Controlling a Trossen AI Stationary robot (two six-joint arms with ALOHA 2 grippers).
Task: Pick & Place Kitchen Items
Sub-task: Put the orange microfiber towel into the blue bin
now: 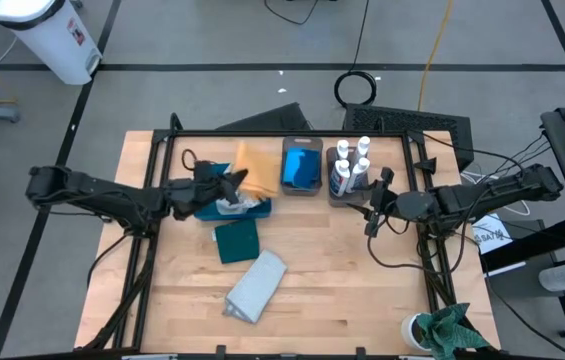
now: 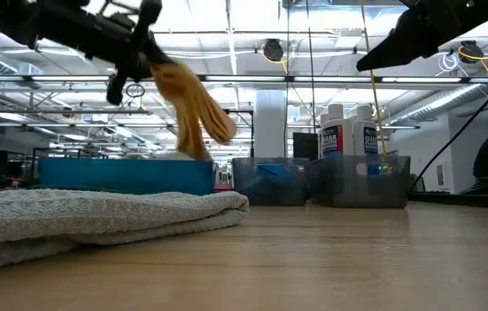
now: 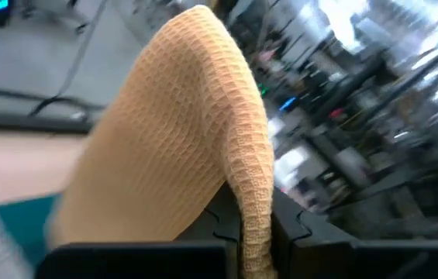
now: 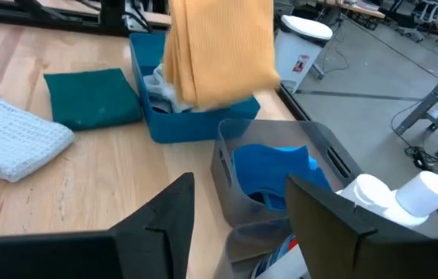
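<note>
Mustard cloth (image 2: 193,105) hangs limp from left gripper (image 1: 230,184) pinched on its top fold above teal tray (image 4: 195,124), soft, light, likely to sway, so grip a bunched fold; right gripper (image 1: 375,203) waits spread by bottles (image 1: 354,160).

waffle-weave mustard cloth (image 3: 180,132), seemingly matt wooden table (image 1: 332,270)
</note>
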